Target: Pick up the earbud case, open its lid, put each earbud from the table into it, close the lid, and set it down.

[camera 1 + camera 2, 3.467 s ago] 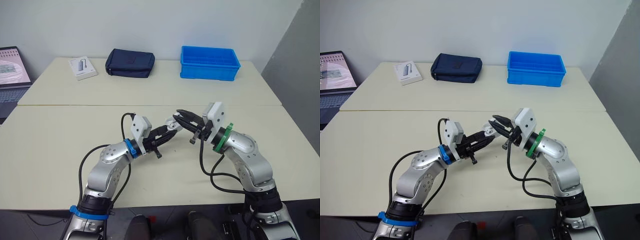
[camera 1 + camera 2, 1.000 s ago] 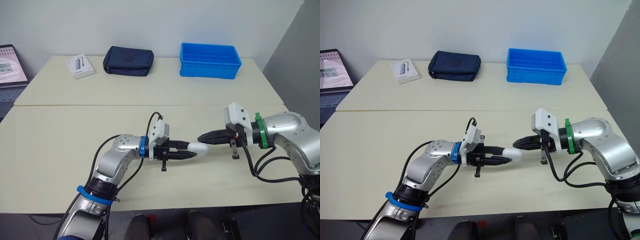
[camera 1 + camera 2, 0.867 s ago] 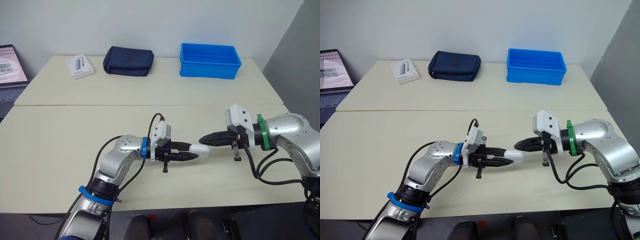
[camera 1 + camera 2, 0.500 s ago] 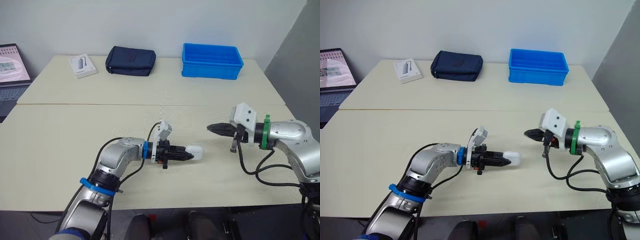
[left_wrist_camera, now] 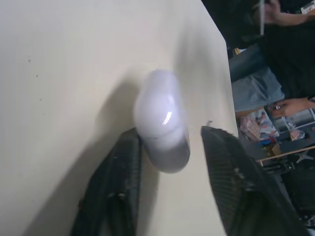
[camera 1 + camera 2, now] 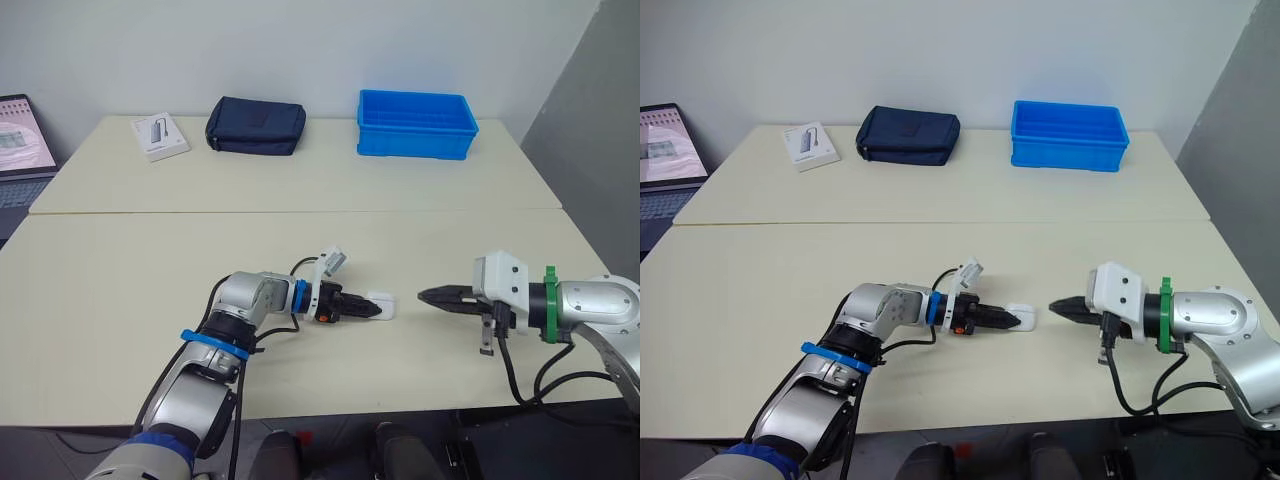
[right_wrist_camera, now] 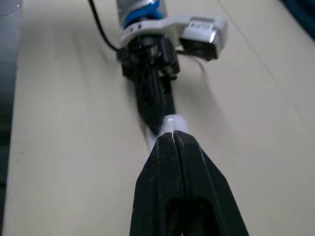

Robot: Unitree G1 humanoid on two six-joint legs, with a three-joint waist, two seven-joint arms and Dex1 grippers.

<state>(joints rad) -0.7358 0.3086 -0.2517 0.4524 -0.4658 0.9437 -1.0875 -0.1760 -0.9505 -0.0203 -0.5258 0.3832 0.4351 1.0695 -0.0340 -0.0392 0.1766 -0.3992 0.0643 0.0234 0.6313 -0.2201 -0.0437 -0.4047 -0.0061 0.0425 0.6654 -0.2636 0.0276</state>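
The white earbud case (image 6: pixel 382 305) lies on the near table with its lid down. My left gripper (image 6: pixel 366 309) reaches it from the left, low over the table. In the left wrist view the case (image 5: pixel 161 120) sits between the open black fingers (image 5: pixel 124 172), touching one, with a gap to the other. My right gripper (image 6: pixel 425 296) hovers a short way right of the case, pointing at it, its fingers (image 7: pixel 160 162) pressed together with nothing between them. The right wrist view shows the case (image 7: pixel 173 123) just beyond those tips.
On the far table stand a blue bin (image 6: pixel 416 123), a navy pouch (image 6: pixel 256 125) and a small white box (image 6: pixel 160 135). A laptop (image 6: pixel 18 135) sits at the far left edge. A seam (image 6: pixel 150 211) divides the two tables.
The left gripper's fingers have opened, leaving the case resting on the table. The right gripper has drawn back to the right, away from the case.
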